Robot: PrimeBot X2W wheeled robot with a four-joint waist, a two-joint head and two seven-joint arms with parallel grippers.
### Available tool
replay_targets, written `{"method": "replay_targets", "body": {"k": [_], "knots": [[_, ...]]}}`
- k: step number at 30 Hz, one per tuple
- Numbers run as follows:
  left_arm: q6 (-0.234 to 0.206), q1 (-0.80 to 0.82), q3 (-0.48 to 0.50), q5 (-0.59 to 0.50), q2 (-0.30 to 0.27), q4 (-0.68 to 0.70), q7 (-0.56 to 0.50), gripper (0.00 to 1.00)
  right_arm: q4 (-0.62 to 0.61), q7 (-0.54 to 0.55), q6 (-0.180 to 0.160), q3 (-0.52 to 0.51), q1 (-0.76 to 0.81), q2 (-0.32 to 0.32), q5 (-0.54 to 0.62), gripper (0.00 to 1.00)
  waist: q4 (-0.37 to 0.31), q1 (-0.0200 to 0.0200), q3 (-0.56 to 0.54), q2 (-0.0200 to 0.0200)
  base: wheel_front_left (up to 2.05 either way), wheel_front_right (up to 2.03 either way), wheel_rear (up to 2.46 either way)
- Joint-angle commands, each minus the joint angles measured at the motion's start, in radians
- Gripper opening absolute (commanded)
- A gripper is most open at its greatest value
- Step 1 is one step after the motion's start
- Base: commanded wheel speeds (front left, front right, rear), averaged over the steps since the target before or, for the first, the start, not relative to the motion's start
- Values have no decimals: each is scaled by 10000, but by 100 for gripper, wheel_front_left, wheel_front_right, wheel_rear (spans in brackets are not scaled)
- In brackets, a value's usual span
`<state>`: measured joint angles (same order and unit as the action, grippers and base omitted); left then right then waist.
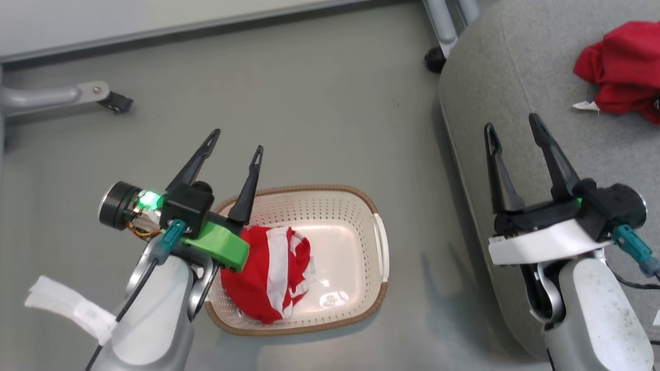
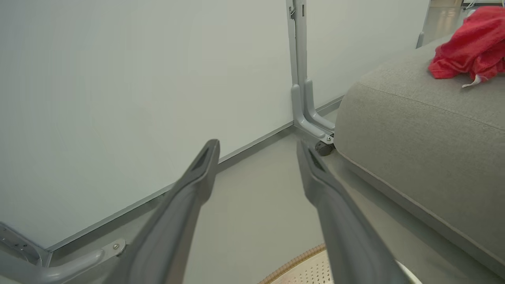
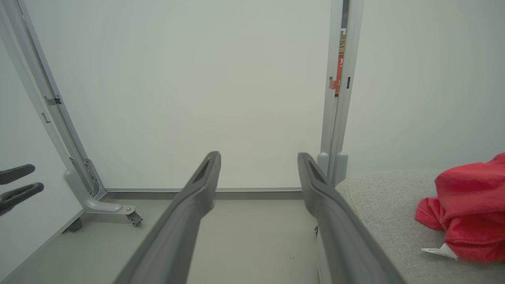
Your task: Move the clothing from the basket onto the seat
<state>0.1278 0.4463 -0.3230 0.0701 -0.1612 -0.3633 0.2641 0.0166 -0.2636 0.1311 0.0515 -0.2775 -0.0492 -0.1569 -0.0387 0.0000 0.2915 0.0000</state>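
Both unclenched, left hand (image 1: 237,140), right hand (image 1: 511,121), striped garment (image 1: 273,273) crumpled in perforated basket (image 1: 335,210)

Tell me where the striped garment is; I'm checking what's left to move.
In the head view, the striped garment lies bunched in the left end of the basket, partly hidden behind the left gripper.

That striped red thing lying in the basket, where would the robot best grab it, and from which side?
Take the striped garment by its bunched, raised top fold, coming straight down from above. It lies heaped at the left end of the basket, and the walls block any sideways approach. The left gripper, jaws open, is nearest, so it likely suits best.
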Motion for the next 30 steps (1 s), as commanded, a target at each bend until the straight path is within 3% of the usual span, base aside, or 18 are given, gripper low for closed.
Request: {"method": "replay_targets", "body": {"k": [1,19,30], "knots": [[36,332,-188,107,-198,-192,4,100,-78,-18,-7,36,-254,-23,-4,100,-567,0,934,0,0,0,0],[33,2777,-3176,213,-1436,-3127,4,100,-533,-18,-7,405,-1992,-21,-254,100,-1571,0,3745,0,0,0,0],[33,4136,-5271,398,-1879,-5258,6,100,-773,-18,-7,687,-2604,-19,-394,100,-2009,0,5059,0,0,0,0]]}}
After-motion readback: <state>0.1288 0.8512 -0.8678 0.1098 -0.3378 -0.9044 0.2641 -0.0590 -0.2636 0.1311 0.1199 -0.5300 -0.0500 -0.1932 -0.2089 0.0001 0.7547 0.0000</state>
